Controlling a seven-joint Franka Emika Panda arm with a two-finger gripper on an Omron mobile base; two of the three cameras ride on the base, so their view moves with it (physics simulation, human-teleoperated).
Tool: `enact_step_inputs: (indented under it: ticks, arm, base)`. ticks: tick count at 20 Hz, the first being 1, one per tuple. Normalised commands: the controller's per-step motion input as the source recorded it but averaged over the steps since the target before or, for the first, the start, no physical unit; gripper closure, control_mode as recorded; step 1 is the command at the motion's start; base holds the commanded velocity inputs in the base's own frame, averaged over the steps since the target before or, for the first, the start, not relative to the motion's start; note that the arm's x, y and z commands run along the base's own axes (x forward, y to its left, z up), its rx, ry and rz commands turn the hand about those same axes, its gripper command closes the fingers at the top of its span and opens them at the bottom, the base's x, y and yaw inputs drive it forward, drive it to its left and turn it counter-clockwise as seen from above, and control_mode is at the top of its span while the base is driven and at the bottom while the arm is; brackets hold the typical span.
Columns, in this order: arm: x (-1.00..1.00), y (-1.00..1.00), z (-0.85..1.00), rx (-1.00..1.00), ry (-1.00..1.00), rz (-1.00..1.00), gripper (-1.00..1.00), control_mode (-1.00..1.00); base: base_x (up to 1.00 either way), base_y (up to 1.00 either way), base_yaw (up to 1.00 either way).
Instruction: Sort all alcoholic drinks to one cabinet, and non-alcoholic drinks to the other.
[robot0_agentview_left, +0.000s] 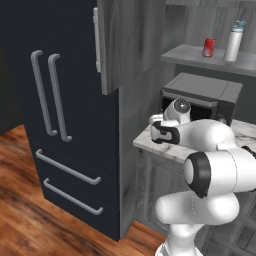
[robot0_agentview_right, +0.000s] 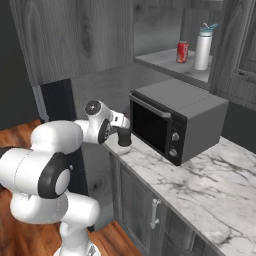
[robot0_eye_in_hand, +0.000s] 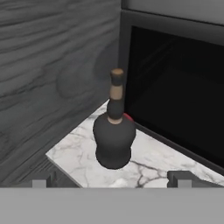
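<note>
Now approaching squat dark bottle, upright at marble counter corner, just beside microwave door, wood wall behind. Gripper wide open, holding nothing, fingertips short of bottle. Probably glass: rigid, slick, fairly heavy, breakable. Best gripped around round belly; thin neck risky, likely to tip. Red can and pale-grey bottle already up on open cabinet shelf. Dark fridge left, wood floor.
</note>
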Motion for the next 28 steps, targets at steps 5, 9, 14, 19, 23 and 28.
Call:
enact_step_inputs:
  ticks: [5, 9, 14, 19, 23, 28]
  arm:
    - [0.04, -0.01, -0.03, 0.0, -0.07, 0.0, -1.0, -1.0]
    - [0.02, -0.03, -0.03, 0.0, -0.06, 0.0, -1.0, -1.0]
    - [0.04, -0.03, -0.04, 0.0, -0.04, 0.0, -1.0, -1.0]
    - [0.03, -0.01, -0.04, 0.0, -0.06, 0.0, -1.0, -1.0]
    - [0.0, 0.0, -0.05, -0.01, -0.09, 0.0, -1.0, -1.0]
    - [0.0, 0.0, -0.05, 0.0, -0.1, 0.0, -1.0, -1.0]
  base:
    - [0.0, 0.0, 0.0]
    - [0.0, 0.0, 0.0]
    - [0.0, 0.0, 0.0]
    - [0.0, 0.0, 0.0]
    - [0.0, 0.0, 0.0]
    - [0.0, 0.0, 0.0]
